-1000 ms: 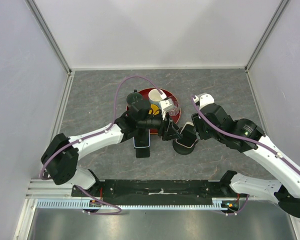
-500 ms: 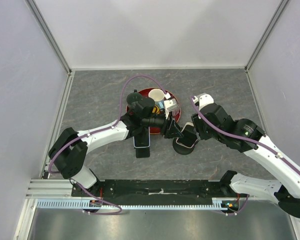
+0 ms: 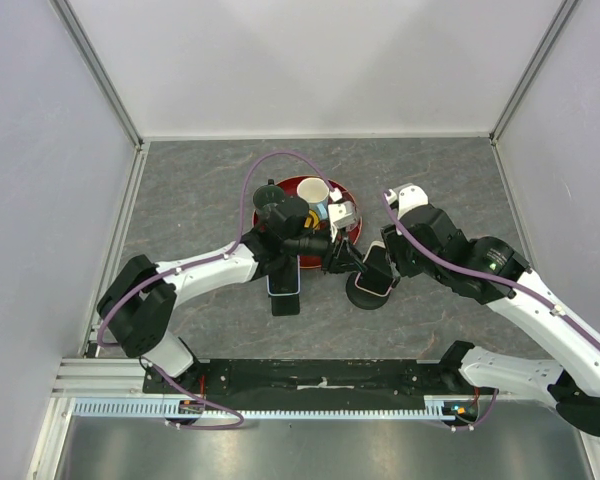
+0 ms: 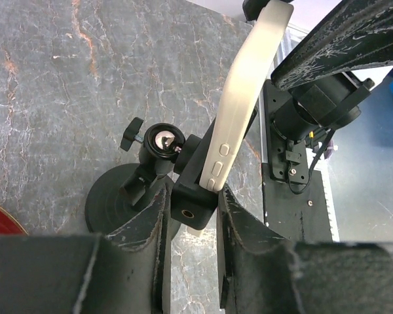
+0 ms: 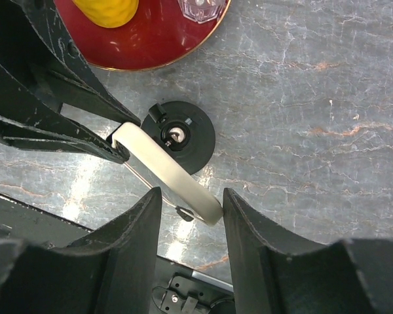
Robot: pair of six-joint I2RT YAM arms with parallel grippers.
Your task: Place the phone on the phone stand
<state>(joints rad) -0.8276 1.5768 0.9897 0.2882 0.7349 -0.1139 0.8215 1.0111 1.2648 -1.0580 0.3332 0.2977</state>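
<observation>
Two arms are working over a grey, marble-veined table, and one phone, one phone stand and one round red tray are showing. Under the left forearm one more flat slab with a pale blue rim is lying, too hidden to name. The glossy tray is holding one white cup, one yellow bumpy object and one clear faceted glass piece, and it is sitting at about 11 o'clock from the stand in the top view. The stand is matte black, with a round flat base, a ball joint with a small knob, and a blocky clamp on top. The phone, thin and in a smooth cream case with rounded ends, is sitting tilted with its lower edge in this clamp. The left gripper is reaching in from 9 o'clock, its fingers nearly closed and lying against both sides of the clamp with no gap visible. The right gripper is coming from 3 o'clock with its fingers about half apart, and one end of the phone is lying between them. Whether they are pressing it, I cannot tell.
</observation>
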